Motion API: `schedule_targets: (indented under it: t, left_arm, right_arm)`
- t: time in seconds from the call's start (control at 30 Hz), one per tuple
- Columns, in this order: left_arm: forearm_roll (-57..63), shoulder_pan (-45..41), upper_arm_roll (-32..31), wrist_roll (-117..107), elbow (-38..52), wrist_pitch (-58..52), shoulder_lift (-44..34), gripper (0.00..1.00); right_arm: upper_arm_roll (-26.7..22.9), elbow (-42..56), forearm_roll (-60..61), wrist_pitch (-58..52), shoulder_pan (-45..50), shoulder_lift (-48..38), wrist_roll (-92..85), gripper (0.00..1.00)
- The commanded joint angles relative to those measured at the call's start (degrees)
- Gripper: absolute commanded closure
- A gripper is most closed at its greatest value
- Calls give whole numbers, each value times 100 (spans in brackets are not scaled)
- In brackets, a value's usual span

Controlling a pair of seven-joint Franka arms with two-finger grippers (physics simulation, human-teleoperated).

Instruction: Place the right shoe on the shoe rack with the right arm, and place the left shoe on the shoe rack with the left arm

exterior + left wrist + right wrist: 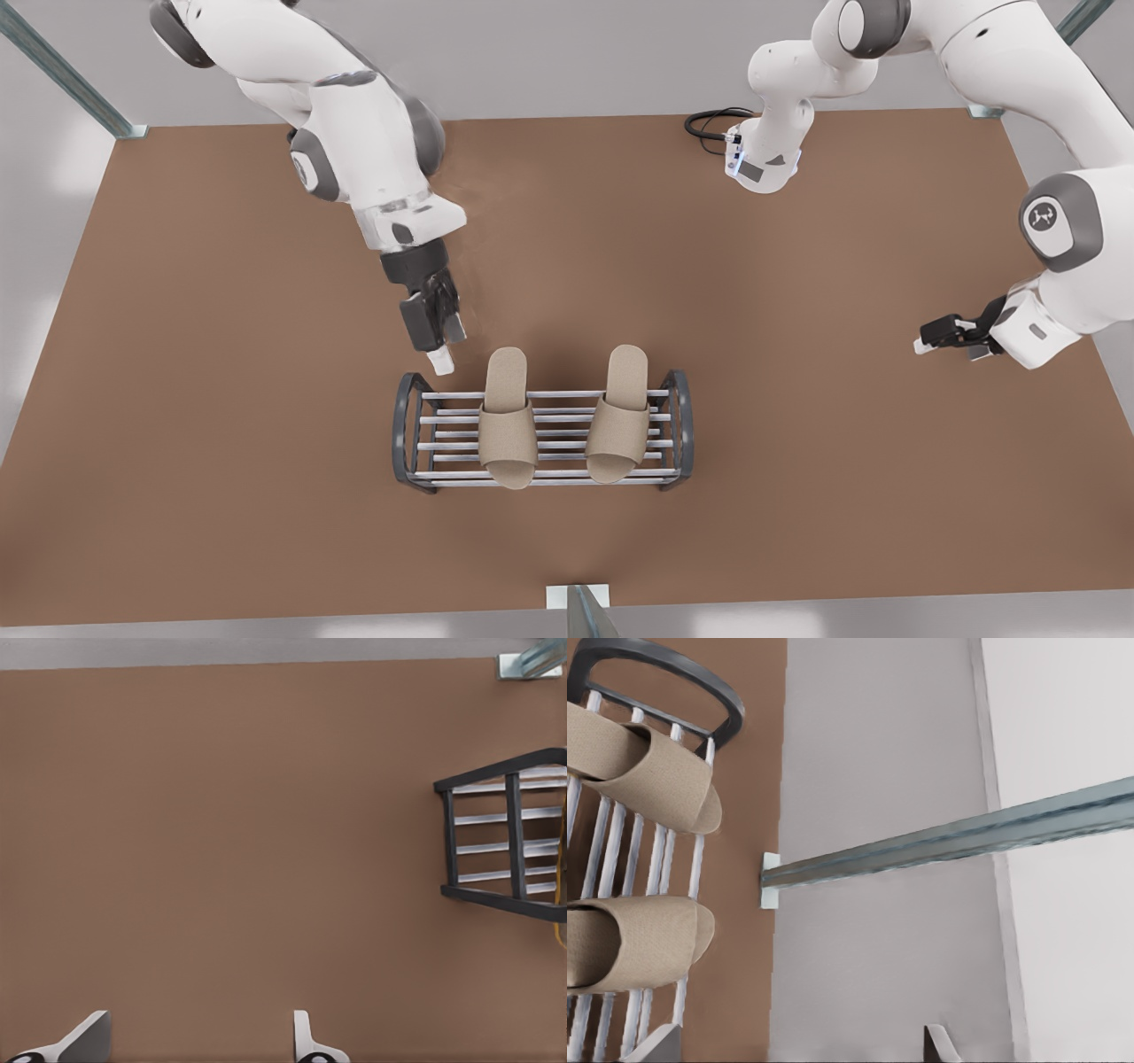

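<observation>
Front view: right hand angled beside shoe rack; left hand aside.

No readable text, numbers or brand names anywhere. Only sign: small white emblem on the round grey joint cap of the arm at the front view's right, well to the right of the shoe rack; shape too small to make out. No markings on slippers, rack bars or table.
</observation>
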Motion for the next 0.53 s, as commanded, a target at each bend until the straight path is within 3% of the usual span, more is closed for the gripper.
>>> schedule_targets:
  t: [0.0, 0.03, 0.1, 0.2, 0.23, 0.3, 0.33, 0.4, 0.5]
  left_arm:
    - [-2, -7, -31, 21, 6, -103, -15, 0]
    - [-2, -7, -31, 21, 6, -94, -6, 0]
    - [16, -7, -31, 21, 23, -50, -6, 0]
    - [138, -7, -49, 13, 32, 160, -6, 0]
    - [200, -7, -58, 12, 32, 257, -6, 0]
    - [209, -7, -49, 12, 32, 257, -6, 0]
    - [209, -7, -58, 12, 32, 257, -6, 0]
    - [209, -7, -58, 12, 32, 257, -6, 0]
    - [209, -7, -58, 12, 32, 257, -6, 0]
  right_arm:
    - [-2648, 205, 1416, -3947, 917, 164, 2908, 0]
    - [-3092, 56, 1784, -3903, 982, 288, 2978, 0]
    - [-3128, -24, 1952, -4307, 735, -196, 3541, 0]
    - [-3119, -788, 1828, -3551, 541, -757, 3576, 0]
    - [-3066, -709, 2013, -3788, 550, -837, 3567, 0]
    - [-3110, -498, 2769, -4281, 462, -899, 5439, 0]
    - [-3110, -481, 2699, -4237, 146, -890, 5369, 0]
    - [-3075, 178, 2067, -4659, 391, -644, 5105, 0]
    - [-3075, 179, 2145, -4668, 453, -609, 5123, 0]
